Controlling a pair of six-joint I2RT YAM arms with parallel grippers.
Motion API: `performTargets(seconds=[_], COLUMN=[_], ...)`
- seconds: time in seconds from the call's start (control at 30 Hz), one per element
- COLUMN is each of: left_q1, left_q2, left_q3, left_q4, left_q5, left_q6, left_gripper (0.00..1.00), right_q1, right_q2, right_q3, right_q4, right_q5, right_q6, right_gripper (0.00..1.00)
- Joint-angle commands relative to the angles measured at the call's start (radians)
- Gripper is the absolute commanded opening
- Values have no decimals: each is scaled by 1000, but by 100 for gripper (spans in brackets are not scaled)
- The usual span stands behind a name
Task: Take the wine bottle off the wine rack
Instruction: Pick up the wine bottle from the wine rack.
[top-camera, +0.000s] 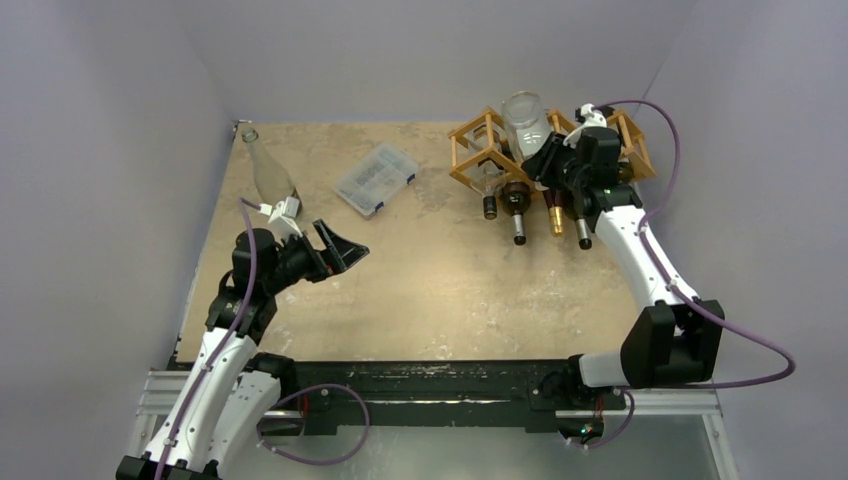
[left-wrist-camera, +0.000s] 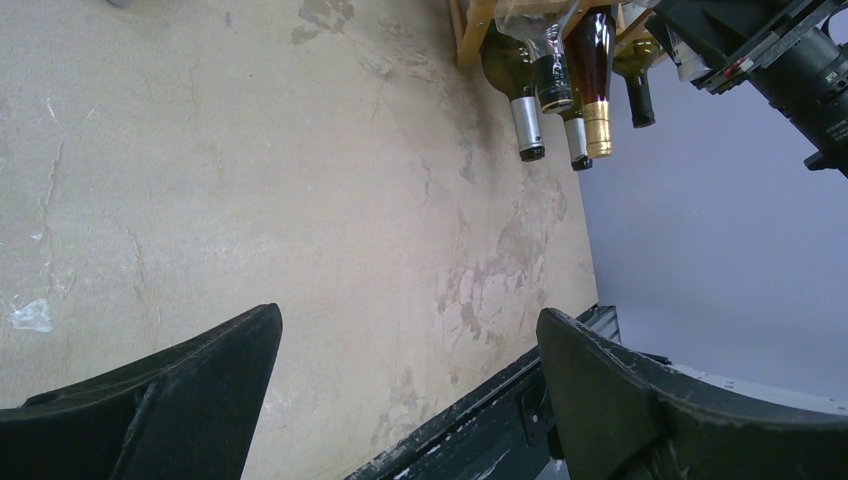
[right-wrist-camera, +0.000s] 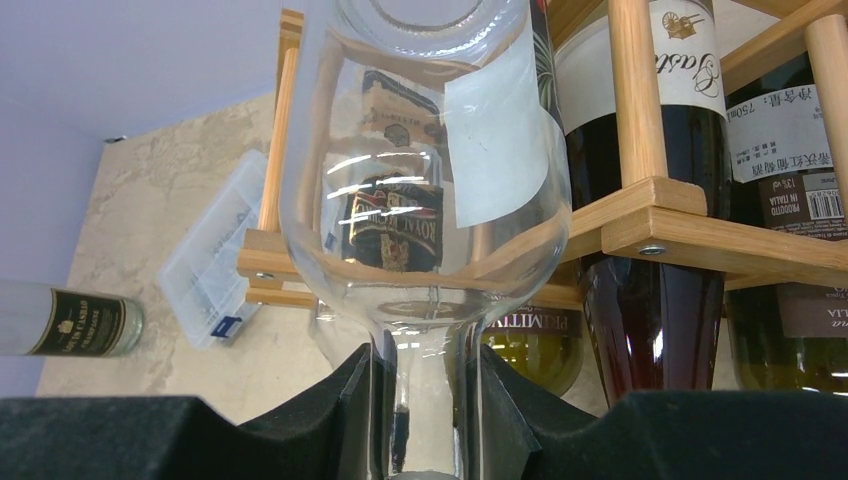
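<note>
Figure: a robotics laboratory test cell. The left arm (top-camera: 215, 350) and right arm (top-camera: 640, 255) are bolted to a metal base rail (top-camera: 440, 385) at the near edge of a worn beige table (top-camera: 420, 290), with purple cables (top-camera: 676, 150) looping from them. Plain pale-lilac walls (top-camera: 100, 150) close in the bench, and loose props on it include a wooden wine rack (top-camera: 470, 150) and a clear plastic box (top-camera: 375, 178).

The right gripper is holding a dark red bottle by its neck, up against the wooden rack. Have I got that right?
Not quite. The bottle in the right gripper is clear glass, not dark red. The rest holds: it is gripped by its neck, up against the rack. The right wrist view shows this.
</note>
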Motion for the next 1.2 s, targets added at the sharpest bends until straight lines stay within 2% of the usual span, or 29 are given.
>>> performTargets(seconds=[0.0,1.17], left_q1=[-5,-9], left_q2=[-4,-7], left_q3=[-1,2], left_q4=[35,42], left_q5=[16,35], left_q6=[-12,-12], left_gripper=[100,100], right_q1=[3,-63], right_q2=[-53,-60], right_q3=[92,102], right_q4=[157,207], right_q5=[-126,-321], right_q6=[19,164], right_gripper=[0,0])
